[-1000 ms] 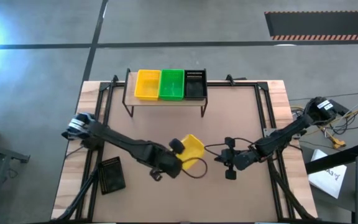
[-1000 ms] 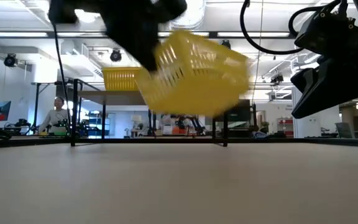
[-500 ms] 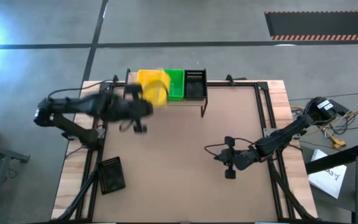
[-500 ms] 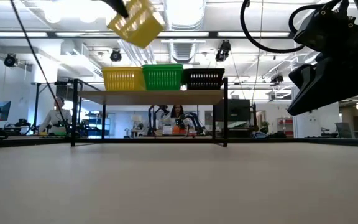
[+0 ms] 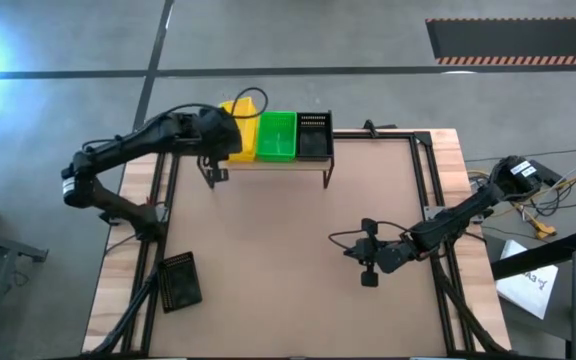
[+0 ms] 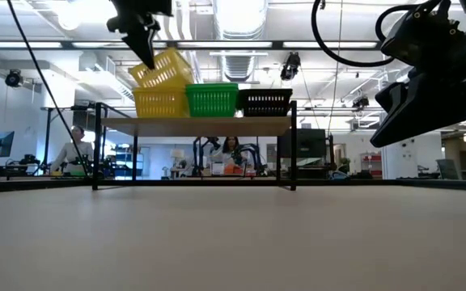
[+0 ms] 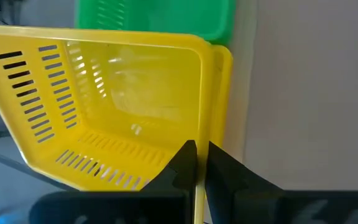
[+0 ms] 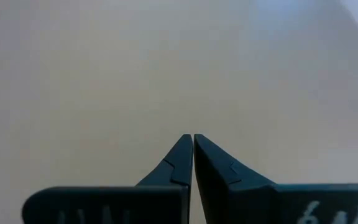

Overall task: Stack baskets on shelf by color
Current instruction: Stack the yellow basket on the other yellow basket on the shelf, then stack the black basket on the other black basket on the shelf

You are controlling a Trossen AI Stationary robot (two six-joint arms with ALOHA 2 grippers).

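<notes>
High view: two yellow baskets (image 5: pixel 240 128), one green (image 5: pixel 277 135), perhaps two black (image 5: pixel 314 135).

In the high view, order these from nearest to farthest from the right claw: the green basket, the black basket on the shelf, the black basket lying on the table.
From the right claw:
1. Black basket on the shelf, right end of the row.
2. Green basket, middle of the shelf.
3. Black basket on the table, far left, near the front edge.

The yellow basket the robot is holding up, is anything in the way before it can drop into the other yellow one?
Nothing visible. The left gripper holds the tilted yellow basket right over the yellow basket on the shelf, with only air between them.
</notes>
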